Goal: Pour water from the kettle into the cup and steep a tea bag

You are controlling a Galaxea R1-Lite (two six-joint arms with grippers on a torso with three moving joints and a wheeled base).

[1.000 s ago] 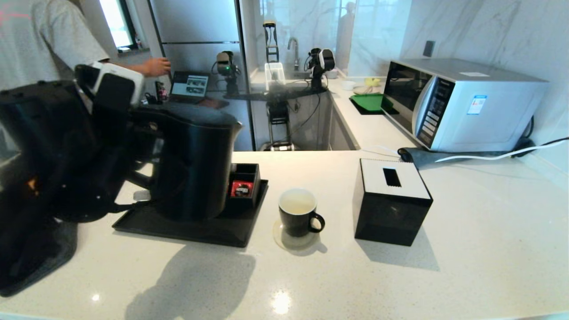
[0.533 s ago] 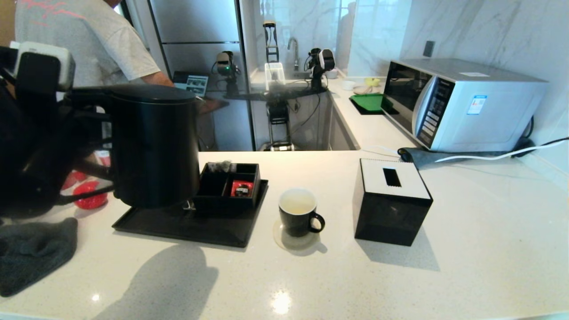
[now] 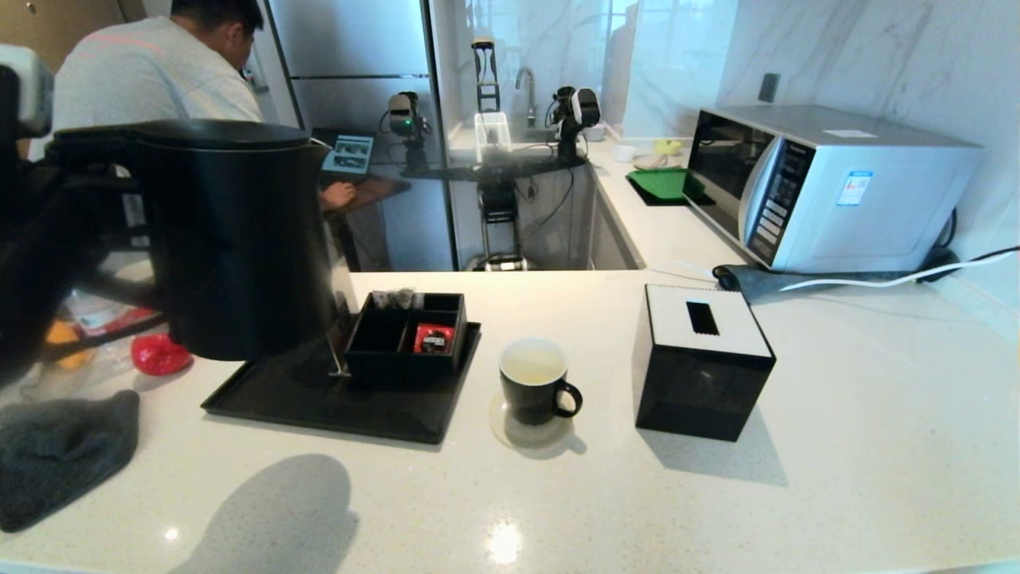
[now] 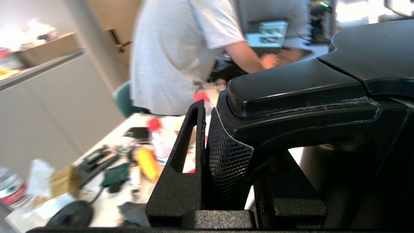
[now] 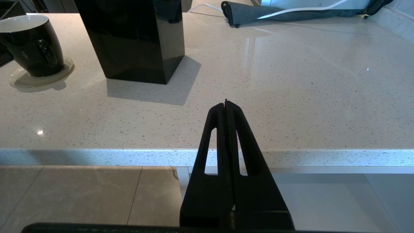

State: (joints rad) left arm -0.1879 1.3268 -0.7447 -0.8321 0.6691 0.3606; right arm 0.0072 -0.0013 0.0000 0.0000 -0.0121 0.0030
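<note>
Right claw (image 5: 226, 106) parked at near bench (image 3: 837, 446) edge, fingers pressed together, empty. Cup (image 3: 534, 381) on coaster mid-bench, no tea bag visible inside. Left claw (image 4: 223, 161) clamped on handle of kettle (image 3: 231, 239), which hangs upright above tray (image 3: 319, 410), left of cup. Pouring apparently done, steeping not yet.

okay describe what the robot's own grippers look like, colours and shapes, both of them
Both are matte black. The right gripper has two long flat fingers that taper to a point, each with a narrow slot cut through it. The left gripper has the same slotted black finger, with a pad of fine black mesh texture on its inner face. No markings or cables show on either.
</note>
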